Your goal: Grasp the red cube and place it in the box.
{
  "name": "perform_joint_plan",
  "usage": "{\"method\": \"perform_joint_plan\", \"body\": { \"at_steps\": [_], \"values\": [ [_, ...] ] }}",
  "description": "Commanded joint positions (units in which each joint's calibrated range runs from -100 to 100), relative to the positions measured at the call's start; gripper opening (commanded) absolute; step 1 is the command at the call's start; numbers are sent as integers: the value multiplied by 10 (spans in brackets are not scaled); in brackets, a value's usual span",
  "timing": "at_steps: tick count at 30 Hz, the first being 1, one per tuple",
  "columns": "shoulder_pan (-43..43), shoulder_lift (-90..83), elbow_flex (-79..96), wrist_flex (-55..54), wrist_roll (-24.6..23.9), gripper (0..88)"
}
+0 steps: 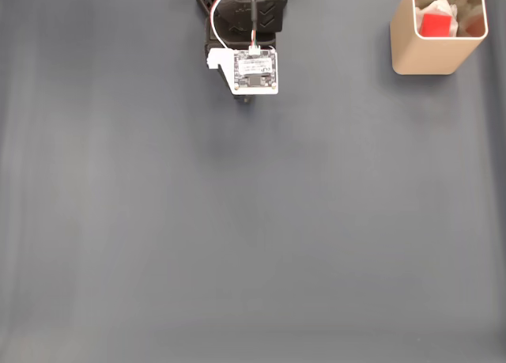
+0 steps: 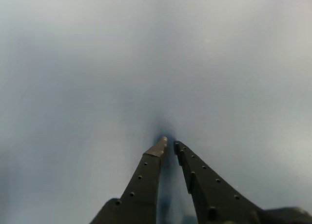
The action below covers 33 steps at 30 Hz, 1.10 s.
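Red cube (image 1: 435, 24): I see it inside the box (image 1: 431, 54), at the top right corner of the fixed view, lying among pale, crumpled-looking contents that I cannot identify. It sits below the rim, so I judge the placing done.

Box: tall, tan, thin-walled, rounded at the corners, upright on the dark grey mat (image 1: 253, 236). It stands well apart from the arm (image 1: 245, 31).

Arm: folded back at the top middle of the fixed view, a white circuit board (image 1: 255, 70) with red and white wires (image 1: 229, 7) facing the camera.

Gripper (image 2: 169, 145): in the wrist view the two dark fingers (image 2: 146, 180) run up to nearly meeting tips with only a thin gap between them (nothing in it). I read them as closed and empty, held close over bare mat with a small shadow at the tips.

Risks, as I judge them from my end:
- The box is tall and thin-walled, so a sideways brush from the arm could tip it and spill the cube. That needs a swing toward that corner, and the arm is far off.
- The tips look close to the mat. A downward command could press them into it and drag or wrinkle the surface.
- The cube rests on loose contents, so a jolt to the table might shift it, though the walls should keep it in.
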Motion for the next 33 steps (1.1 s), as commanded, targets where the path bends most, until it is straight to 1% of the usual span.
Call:
{"method": "perform_joint_plan", "body": {
  "at_steps": [1, 7, 9, 33],
  "values": [
    [-4, -6, 8, 19, -4, 9],
    [-1, -6, 8, 50, 2, 14],
    [-1, -6, 8, 53, -3, 14],
    [-4, -6, 8, 53, -6, 14]
  ]
}}
